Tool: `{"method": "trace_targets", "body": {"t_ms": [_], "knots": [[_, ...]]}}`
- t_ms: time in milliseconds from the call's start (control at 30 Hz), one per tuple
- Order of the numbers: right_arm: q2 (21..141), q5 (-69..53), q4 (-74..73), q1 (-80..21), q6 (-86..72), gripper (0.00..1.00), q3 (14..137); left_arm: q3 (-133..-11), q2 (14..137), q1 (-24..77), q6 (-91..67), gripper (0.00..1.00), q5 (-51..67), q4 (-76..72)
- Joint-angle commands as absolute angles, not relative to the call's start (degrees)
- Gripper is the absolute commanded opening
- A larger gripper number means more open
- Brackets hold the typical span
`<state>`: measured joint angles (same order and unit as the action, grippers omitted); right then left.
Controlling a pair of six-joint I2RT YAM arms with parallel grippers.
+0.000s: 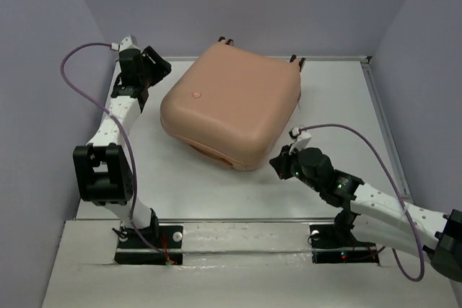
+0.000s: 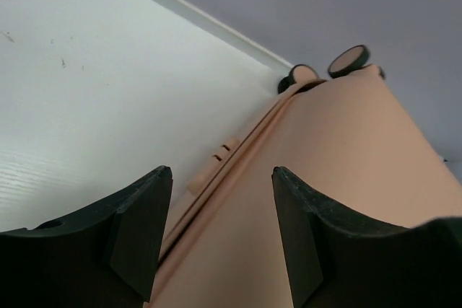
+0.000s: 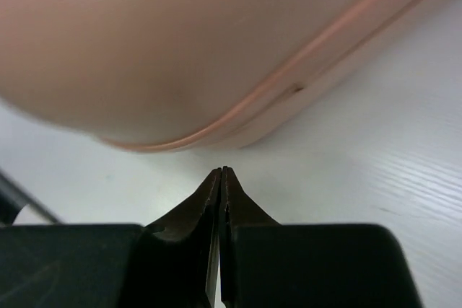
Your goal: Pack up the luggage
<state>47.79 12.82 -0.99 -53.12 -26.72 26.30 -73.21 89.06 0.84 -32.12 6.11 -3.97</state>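
Observation:
The peach-pink luggage [image 1: 229, 102] lies flat and closed in the middle of the white table, its caster wheels [image 1: 297, 59] at the far edge. My left gripper [image 1: 153, 70] is open beside the luggage's far left corner; in the left wrist view it [image 2: 221, 178] hangs over the shell [image 2: 346, 156] and its seam, holding nothing. My right gripper [image 1: 278, 164] is shut and empty just off the luggage's near right corner; in the right wrist view its closed tips [image 3: 221, 172] point at the shell's lower edge [image 3: 238, 117] without touching.
The white table [image 1: 339, 106] has a raised rim along its back and right edges. Purple-grey walls enclose it on three sides. Two wheels [image 2: 348, 60] show at the luggage's far end in the left wrist view.

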Motion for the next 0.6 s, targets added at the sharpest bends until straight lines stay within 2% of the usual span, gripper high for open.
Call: {"method": "trace_targets", "body": {"t_ms": [0, 167, 267, 400, 567], "knots": [[52.46, 17.59, -5.01, -44.06, -25.93, 0.07, 30.84, -77.07, 96.93, 0.44, -28.39, 0.68, 10.1, 2.02], [65.26, 11.78, -0.62, -27.11, -22.51, 0.07, 37.77, -75.59, 103.0, 0.53, -29.44, 0.68, 11.42, 0.36], [71.87, 7.84, 2.63, -21.47, -20.75, 0.07, 41.56, -72.78, 103.8, 1.84, -31.81, 0.68, 11.69, -2.63], [81.81, 5.37, 5.71, -19.34, -18.55, 0.07, 51.21, -66.29, 101.0, 4.48, -36.11, 0.67, 12.92, -9.81], [93.22, -8.77, 8.25, -19.34, -16.0, 0.07, 61.77, -52.34, 92.48, 7.47, -39.9, 0.66, 10.2, -15.99]]}}
